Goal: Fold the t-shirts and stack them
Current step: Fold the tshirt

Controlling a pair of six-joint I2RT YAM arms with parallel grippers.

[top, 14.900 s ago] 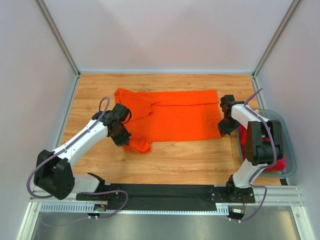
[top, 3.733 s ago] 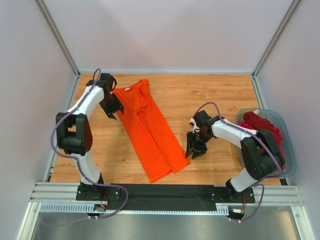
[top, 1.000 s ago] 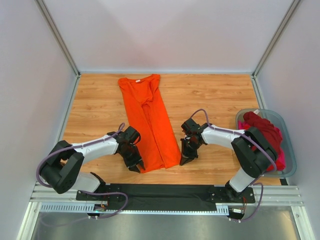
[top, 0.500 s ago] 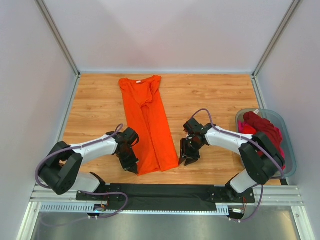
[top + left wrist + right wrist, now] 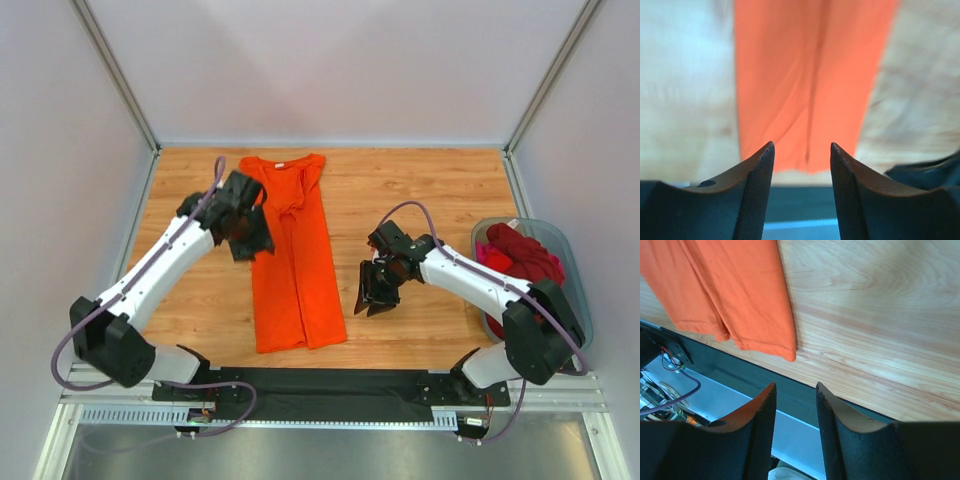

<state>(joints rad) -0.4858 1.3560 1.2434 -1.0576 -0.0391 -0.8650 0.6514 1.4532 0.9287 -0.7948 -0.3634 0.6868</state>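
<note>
The orange t-shirt (image 5: pixel 293 260) lay folded lengthwise mid-frame, with the left gripper (image 5: pixel 256 246) at its upper-left edge and the right gripper (image 5: pixel 371 303) beside its lower right, both released.

Bright, even light; one wrist view blurred.
The top view is sharp, with only faint, soft shadows. The left wrist view is smeared: shirt (image 5: pixel 810 85) and wood (image 5: pixel 685 75) are soft, the near fingers (image 5: pixel 752 195) crisp. The right wrist view is clear, with a pale sheen at 1 o'clock.

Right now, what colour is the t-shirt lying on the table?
The t-shirt is plain bright orange; the top external view shows it best.
</note>
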